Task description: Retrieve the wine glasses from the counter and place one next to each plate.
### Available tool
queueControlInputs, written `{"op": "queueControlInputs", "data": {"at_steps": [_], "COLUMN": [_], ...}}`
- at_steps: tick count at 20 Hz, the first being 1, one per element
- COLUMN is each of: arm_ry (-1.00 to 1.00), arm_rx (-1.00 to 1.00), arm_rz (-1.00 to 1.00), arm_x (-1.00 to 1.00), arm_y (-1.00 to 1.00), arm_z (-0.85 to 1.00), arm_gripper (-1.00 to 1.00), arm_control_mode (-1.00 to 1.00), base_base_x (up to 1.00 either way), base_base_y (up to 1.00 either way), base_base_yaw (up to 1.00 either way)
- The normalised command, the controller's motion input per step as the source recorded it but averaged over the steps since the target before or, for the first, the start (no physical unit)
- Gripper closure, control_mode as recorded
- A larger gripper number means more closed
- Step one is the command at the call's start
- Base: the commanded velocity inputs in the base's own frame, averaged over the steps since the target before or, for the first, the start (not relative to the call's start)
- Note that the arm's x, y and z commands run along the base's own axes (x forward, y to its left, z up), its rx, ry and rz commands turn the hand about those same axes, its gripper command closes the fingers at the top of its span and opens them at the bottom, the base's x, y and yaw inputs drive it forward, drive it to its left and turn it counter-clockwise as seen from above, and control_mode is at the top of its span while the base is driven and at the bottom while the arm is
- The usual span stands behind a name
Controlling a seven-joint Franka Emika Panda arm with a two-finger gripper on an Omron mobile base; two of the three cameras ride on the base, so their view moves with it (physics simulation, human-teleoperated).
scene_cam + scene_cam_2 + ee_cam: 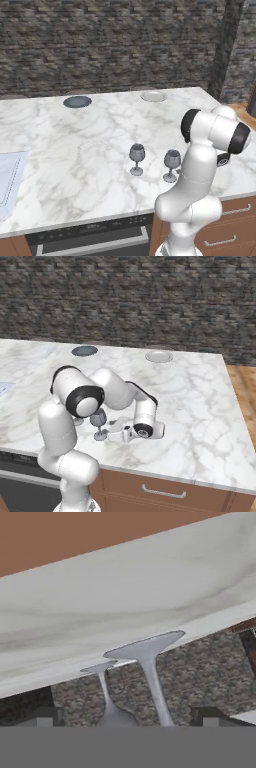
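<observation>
Left base view, read from left to right: the dark plate [77, 102] lies at the far edge of the marble desk [75, 150], the pale plate [153, 96] further right along that edge, and near the front edge stand two wine glasses, the left glass [137, 159] and the right glass [172, 165], upright, close together and well apart from both plates. In the right base view the pincer [116, 433] lies low and sideways just beside the nearer glass. In the hand view its fingertips [44, 716] stand wide apart, the nearer stem between them, nothing clamped. This looks like the approach to the first pickup; next it should ease in and close gently on the thin stem without tipping either glass.
</observation>
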Motion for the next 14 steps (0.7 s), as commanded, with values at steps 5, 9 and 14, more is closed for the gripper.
{"op": "queueControlInputs", "data": {"at_steps": [5, 9, 14], "arm_ry": [0.00, 0.00, 0.01], "arm_rx": [-0.03, -0.02, -0.02], "arm_rz": [-0.04, -0.04, -0.05], "arm_x": [0.00, 0.00, 0.00], "arm_y": [0.24, 0.21, 0.19], "arm_z": [-0.09, -0.12, -0.02], "arm_gripper": [-1.00, -1.00, -1.00], "arm_control_mode": [-1.00, -1.00, -1.00], "base_base_x": [0.00, 0.00, 0.00], "base_base_y": [0.00, 0.00, 0.00], "base_base_yaw": [0.00, 0.00, 0.00]}}
